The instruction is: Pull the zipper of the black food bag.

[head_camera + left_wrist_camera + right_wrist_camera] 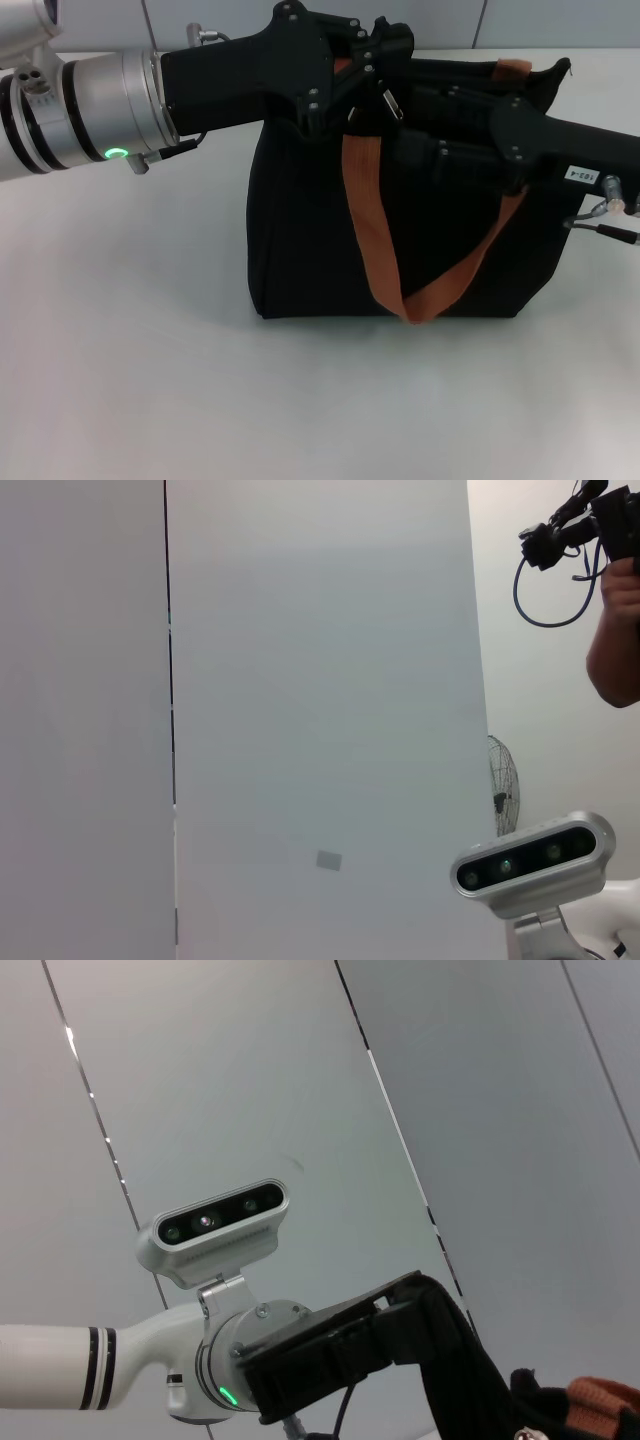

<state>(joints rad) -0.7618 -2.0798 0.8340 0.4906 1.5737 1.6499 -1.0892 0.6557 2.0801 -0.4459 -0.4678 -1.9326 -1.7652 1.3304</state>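
The black food bag (310,240) stands upright mid-table, one orange-brown strap (372,230) hanging down its front. My left gripper (388,60) reaches in from the left and sits over the bag's top edge; it also shows in the right wrist view (440,1345). A small silver metal piece (389,104), seemingly the zipper pull, lies just below it at the top edge. My right gripper (412,152) comes from the right and rests against the bag's upper front, black against black. The zip track is hidden behind both grippers.
The white table (130,380) spreads in front of and left of the bag. A second strap end (513,66) shows at the bag's far right top. The left wrist view shows wall panels, the right wrist's camera (530,865) and a person's arm (615,645).
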